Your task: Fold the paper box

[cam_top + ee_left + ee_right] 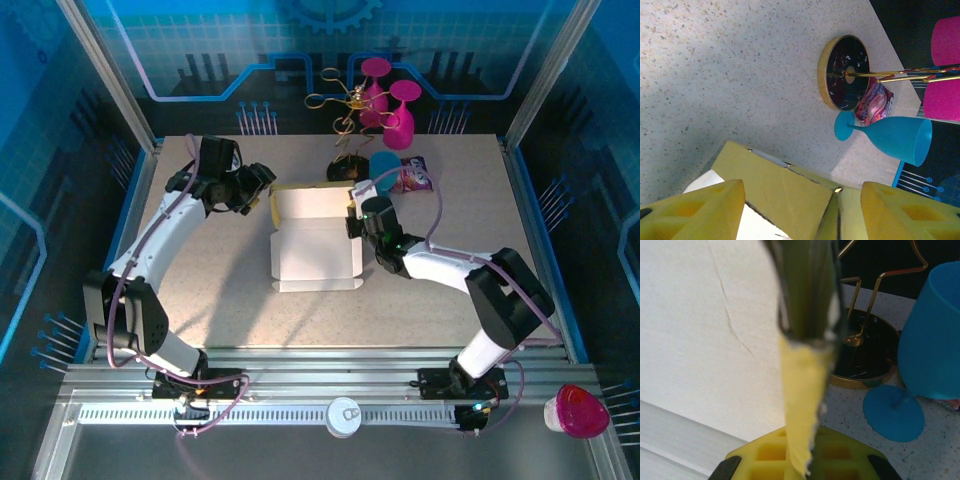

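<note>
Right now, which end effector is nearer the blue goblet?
Right. The right end effector grips the paper box by its right edge, close to the blue goblet; the left end effector is across the box.

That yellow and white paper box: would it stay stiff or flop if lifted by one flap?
Probably floppy: the paper box is thin sheet, seen edge-on in the right gripper, and hinges at its folds. Likely light, so a push should slide it over the table. It may crease easily; its white panel shows a wrinkle.
</note>
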Robot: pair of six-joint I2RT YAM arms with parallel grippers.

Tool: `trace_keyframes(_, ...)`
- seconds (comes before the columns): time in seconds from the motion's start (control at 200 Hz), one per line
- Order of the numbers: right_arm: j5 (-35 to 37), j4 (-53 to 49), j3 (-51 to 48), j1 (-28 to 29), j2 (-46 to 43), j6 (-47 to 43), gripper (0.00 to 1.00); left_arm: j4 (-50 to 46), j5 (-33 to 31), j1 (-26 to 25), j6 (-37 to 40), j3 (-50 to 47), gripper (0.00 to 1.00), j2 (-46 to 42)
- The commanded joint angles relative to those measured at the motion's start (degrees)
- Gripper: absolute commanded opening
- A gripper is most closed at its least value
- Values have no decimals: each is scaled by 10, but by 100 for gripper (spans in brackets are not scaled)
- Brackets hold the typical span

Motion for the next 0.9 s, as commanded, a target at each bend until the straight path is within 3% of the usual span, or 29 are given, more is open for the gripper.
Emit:
trace_keyframes(0.0,0,78,-14,7,24,-11,0,28,27,2,-16,-11,60,4)
trace_keyframes(0.26,1,81,-10,8,51,-3,0,53,53,-1,-12,-29,50,26)
trace_keyframes(0.896,8,69,11,6,94,13,0,63,44,-4,-1,-81,32,24)
